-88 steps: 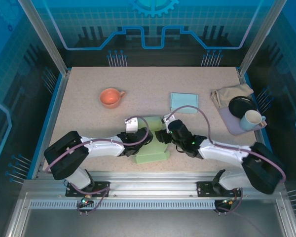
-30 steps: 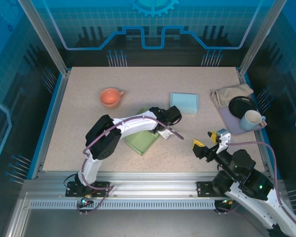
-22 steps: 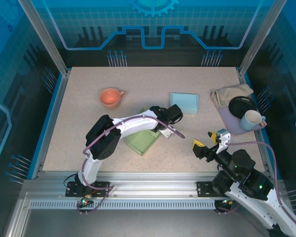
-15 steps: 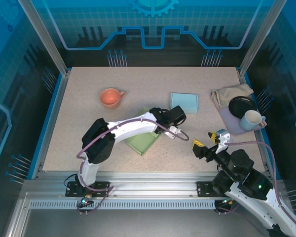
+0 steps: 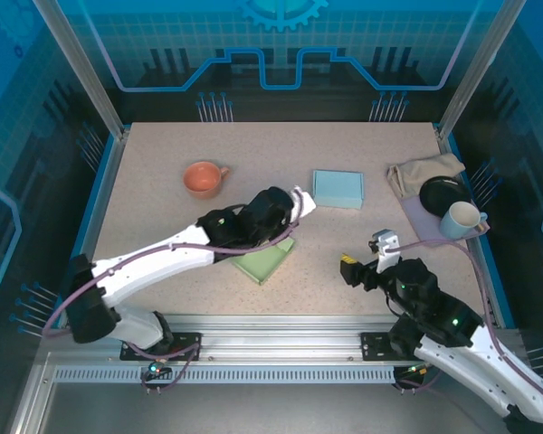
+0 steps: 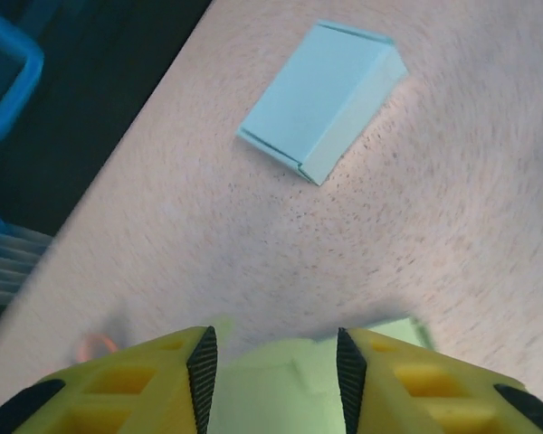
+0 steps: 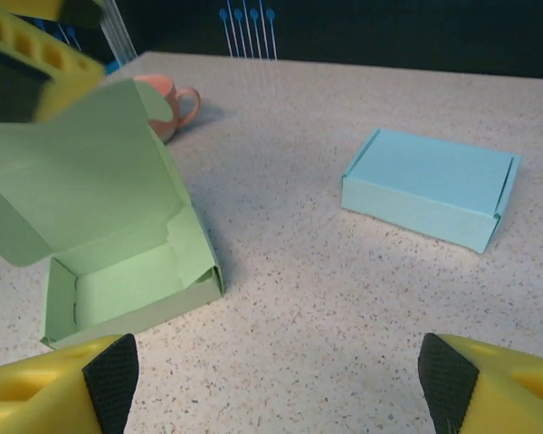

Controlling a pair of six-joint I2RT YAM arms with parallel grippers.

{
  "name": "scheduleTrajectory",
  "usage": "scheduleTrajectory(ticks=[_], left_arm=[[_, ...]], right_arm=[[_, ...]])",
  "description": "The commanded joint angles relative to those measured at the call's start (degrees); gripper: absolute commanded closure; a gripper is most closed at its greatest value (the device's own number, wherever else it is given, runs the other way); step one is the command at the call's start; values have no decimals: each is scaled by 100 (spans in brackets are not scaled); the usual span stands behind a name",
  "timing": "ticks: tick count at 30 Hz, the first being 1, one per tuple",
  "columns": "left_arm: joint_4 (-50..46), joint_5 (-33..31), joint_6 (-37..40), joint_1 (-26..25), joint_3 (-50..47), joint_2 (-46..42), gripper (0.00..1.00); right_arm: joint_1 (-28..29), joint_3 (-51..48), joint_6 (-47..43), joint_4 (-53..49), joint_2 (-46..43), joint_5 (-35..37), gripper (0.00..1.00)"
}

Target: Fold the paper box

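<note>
The green paper box [image 5: 264, 262] lies near the table's middle, its tray open [image 7: 127, 289] and its lid [image 7: 81, 181] standing tilted up. My left gripper [image 5: 296, 201] hovers at the lid's top edge, its fingers clear of it. In the left wrist view the left gripper's [image 6: 271, 366] jaws stand apart with green paper [image 6: 271, 389] showing between and below them, not pinched. My right gripper [image 5: 362, 260] is open over bare table to the right of the box, and in its own view the right gripper [image 7: 271, 371] has nothing between its fingers.
A closed light-blue box [image 5: 338, 188] lies behind the green one. An orange cup [image 5: 202, 178] sits at the back left. At the right edge are a beige cloth [image 5: 425, 172], a black plate [image 5: 445, 192] and a pale blue mug [image 5: 462, 219] on a purple mat.
My left gripper has swung from the box's right side up to the lid's back edge, and the arm has stretched out leftwards. My right gripper has shifted a little left, towards the box.
</note>
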Motion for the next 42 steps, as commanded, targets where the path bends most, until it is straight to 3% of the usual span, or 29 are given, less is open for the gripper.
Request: scheduleTrajectory(ticks=[1,4,9,16,22,28,39,42], left_arm=[[21,-682,-3192,-32,-946,-1034,55],[-9,-817,-4239,-34,-1948,-2158,48],[243,-553,-4699,-14,-2954,-3158,39],[1238,-53,-5015,107,-4068,-3265,37],[2025,960,-5090,631,-4769,-3329,38],[2713,1603,-5158,1014,-5072,-3018,39],[3213,1541,-5261,1215,-5081,-2239,39],[3223,1500,-5286,1224,-5103,-2202,39]], right_arm=[[-92,423,-83,236,655,-182,17],[-159,815,-232,278,1627,-485,17],[-518,1668,-642,615,3542,-1585,18],[-812,2566,-1616,1471,5689,-2657,30],[-837,3039,-1970,1827,7059,-3236,40],[-841,3381,-2027,1946,7997,-3351,45],[-838,3740,-2155,1823,8775,-3211,56],[-854,3729,-2240,1814,8904,-3152,65]])
